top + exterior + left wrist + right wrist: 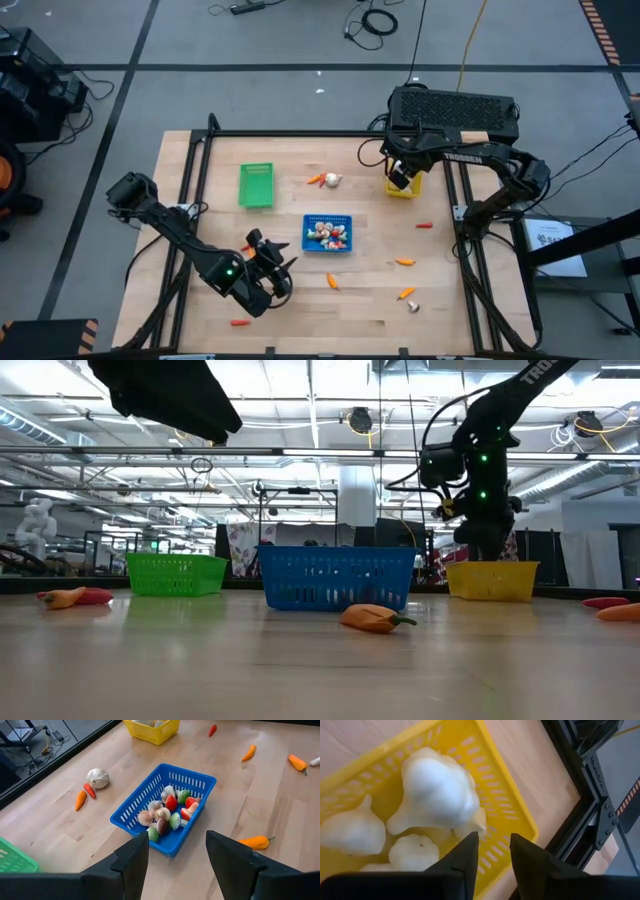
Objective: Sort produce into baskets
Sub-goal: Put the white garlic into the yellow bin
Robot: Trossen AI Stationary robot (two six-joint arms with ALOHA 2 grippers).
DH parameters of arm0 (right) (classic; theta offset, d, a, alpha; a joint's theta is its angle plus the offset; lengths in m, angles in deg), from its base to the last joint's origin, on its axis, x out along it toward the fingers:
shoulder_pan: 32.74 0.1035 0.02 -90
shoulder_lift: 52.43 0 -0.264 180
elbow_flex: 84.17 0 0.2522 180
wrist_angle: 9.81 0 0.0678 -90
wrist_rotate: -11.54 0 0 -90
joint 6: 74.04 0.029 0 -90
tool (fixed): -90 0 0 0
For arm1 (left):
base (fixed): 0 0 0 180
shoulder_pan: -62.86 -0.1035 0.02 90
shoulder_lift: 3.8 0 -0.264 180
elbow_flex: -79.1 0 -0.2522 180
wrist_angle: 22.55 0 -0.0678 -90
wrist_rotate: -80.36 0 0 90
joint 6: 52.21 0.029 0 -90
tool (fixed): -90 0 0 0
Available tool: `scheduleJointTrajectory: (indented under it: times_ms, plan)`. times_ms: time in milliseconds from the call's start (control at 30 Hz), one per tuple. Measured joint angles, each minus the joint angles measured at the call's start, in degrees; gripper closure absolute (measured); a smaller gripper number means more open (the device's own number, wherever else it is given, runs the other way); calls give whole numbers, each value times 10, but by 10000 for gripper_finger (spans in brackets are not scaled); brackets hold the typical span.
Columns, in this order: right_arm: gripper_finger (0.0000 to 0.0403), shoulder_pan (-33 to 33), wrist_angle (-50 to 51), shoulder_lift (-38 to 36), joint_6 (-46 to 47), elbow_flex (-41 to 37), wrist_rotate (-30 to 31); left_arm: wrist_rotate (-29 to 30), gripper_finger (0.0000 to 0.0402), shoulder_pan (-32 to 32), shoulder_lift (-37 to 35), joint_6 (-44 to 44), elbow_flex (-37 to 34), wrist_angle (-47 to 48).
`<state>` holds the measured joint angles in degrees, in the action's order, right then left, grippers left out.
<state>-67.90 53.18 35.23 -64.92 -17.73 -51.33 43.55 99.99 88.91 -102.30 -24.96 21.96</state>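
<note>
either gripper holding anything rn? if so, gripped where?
No. The left gripper hangs open and empty near the blue basket. The right gripper, over the yellow basket, has its fingers apart; the garlic bulb sits clear of them.

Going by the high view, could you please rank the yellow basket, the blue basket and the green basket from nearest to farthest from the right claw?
1. Yellow basket: directly under the right claw, at the table's right rear.
2. Blue basket: mid-table, toward the left arm.
3. Green basket: farthest, on the table's left side.
</note>
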Motion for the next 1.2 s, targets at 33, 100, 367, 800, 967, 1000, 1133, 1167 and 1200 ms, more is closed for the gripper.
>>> scheduleJointTrajectory:
  times_ms: [33,100,367,800,967,1000,1133,1167,1200]
  plan:
    - [296,0,5,0,0,2,-1,0,196,0,0,0,0,1]
    - [285,0,27,0,0,13,-2,0,196,0,0,0,0,3]
    - [263,1,129,0,-8,158,-128,-1,196,-5,0,-1,0,24]
    - [263,119,-264,0,-233,57,-346,74,197,13,-10,-161,-1,194]
    - [264,136,-383,0,-287,-18,-345,65,199,0,-10,-216,-45,194]
    - [264,136,-405,0,-287,-30,-345,61,199,-5,-10,-217,-53,189]
    - [264,130,-476,5,-284,-62,-320,51,199,-27,-10,-231,-81,165]
    - [264,130,-487,6,-284,-66,-320,49,199,-31,-10,-230,-86,157]
    - [264,130,-506,11,-284,-68,-319,44,199,-36,-10,-229,-88,152]
